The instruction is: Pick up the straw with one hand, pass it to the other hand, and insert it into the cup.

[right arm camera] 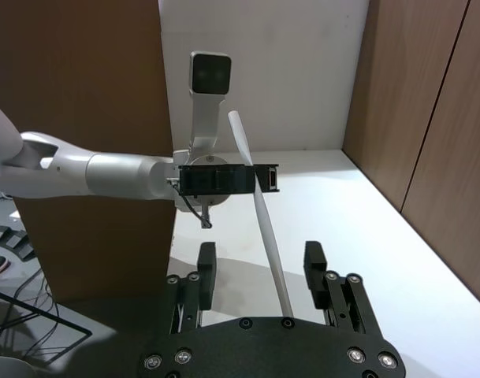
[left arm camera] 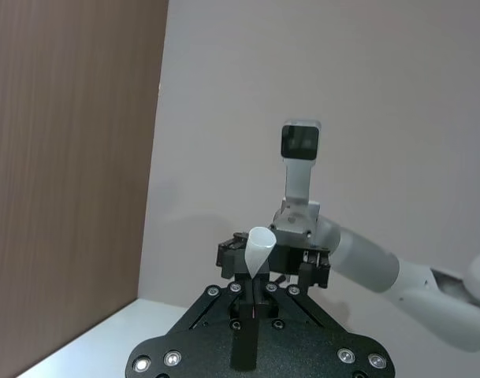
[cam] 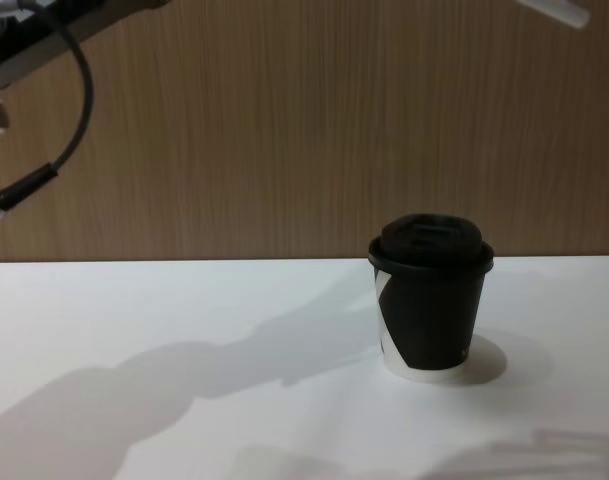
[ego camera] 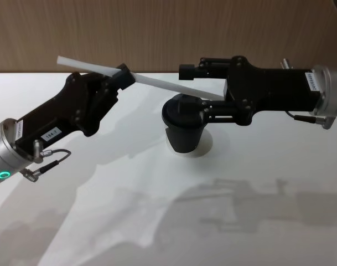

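1. A wood-panelled wall (ego camera: 157, 33) backs a white table (ego camera: 157, 221). The table is the hazard underneath this handover. I judge that a straw dropped here would lie flat on the surface and could roll, making a poor target for blocky fingers.
2. The left gripper (ego camera: 123, 76) is raised over the table's left side and is clamped on the straw (ego camera: 157, 83), roughly a third of the way in from its far left end. If it lets go before the other side has a firm hold, the straw falls.
3. The right gripper (ego camera: 196, 91) reaches in from the right with its jaws wide. In the right wrist view they straddle the straw's right end without touching it. A hold taken that close to the tip would be short and easy to lose, and it would cover the end that probably has to enter the lid. The lower finger also hangs near the cup, so a small dip could strike it.
4. The cup (ego camera: 185, 130) stands upright under the right gripper with its domed lid on. It looks light enough for a knock to shift or tip it. I cannot make out the lid's opening.
5. The straw slants down from left to right, and its right end hangs between the right gripper's jaws. It is thin, so a hard pinch may crush it and an off-centre grip may let it pivot.
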